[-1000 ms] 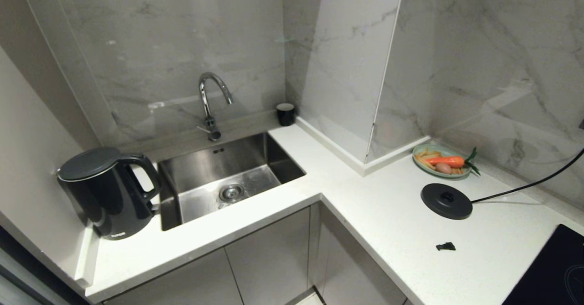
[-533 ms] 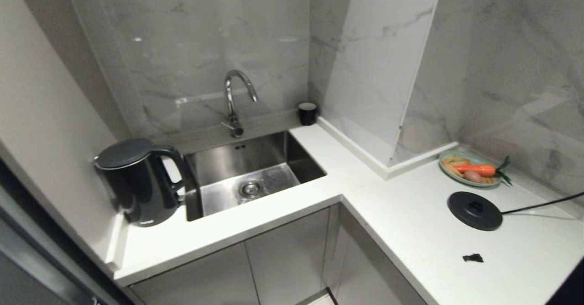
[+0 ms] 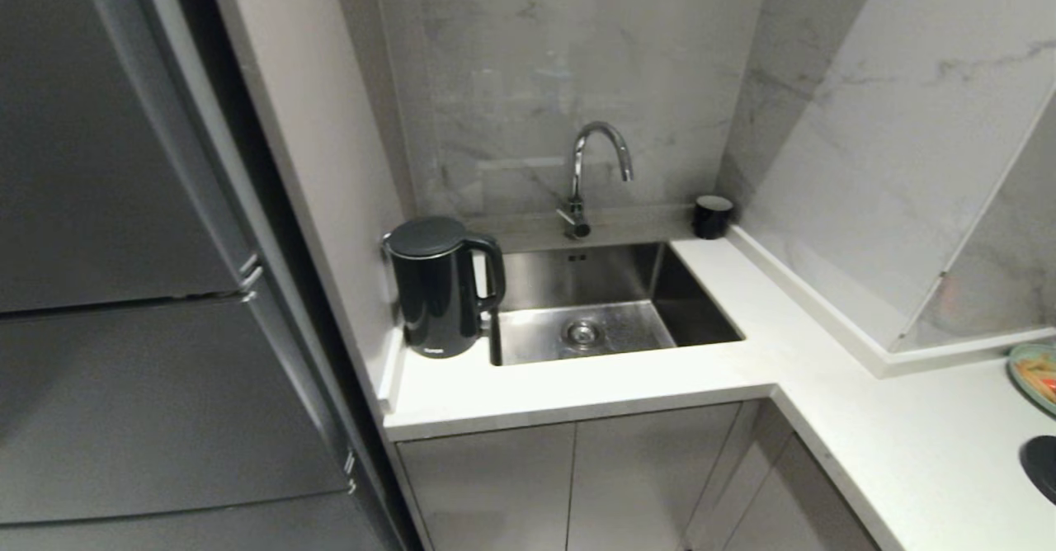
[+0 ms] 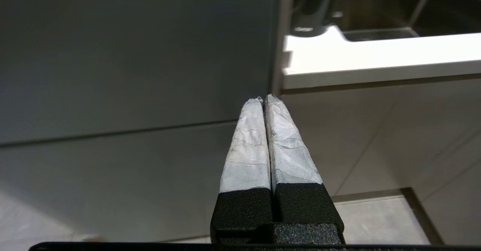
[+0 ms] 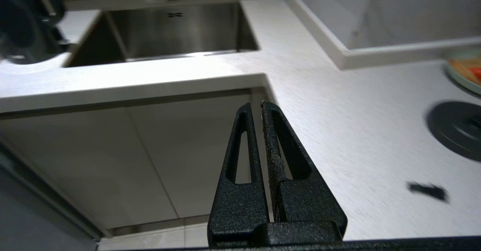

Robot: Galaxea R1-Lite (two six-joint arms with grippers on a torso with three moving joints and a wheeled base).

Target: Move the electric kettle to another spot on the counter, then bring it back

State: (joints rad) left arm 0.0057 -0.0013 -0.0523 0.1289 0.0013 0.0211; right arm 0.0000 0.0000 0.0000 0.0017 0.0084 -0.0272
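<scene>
Hanging low in front of the pale cabinet doors (image 3: 569,477), below the worktop (image 3: 594,386) edge, the left hand (image 4: 264,97) and right hand (image 5: 254,106) both have their fingers pressed closed and hold nothing. Further out, the electric kettle (image 3: 437,287) stands upright on the worktop's left end, between a side wall and the steel sink (image 3: 602,320), its loop handle facing the sink. Its glossy body looks rigid and slippery, probably heavy if filled, so the handle seems the safest place to grip.

High head view, low wrist views, shared counter (image 3: 577,386) edge.
</scene>
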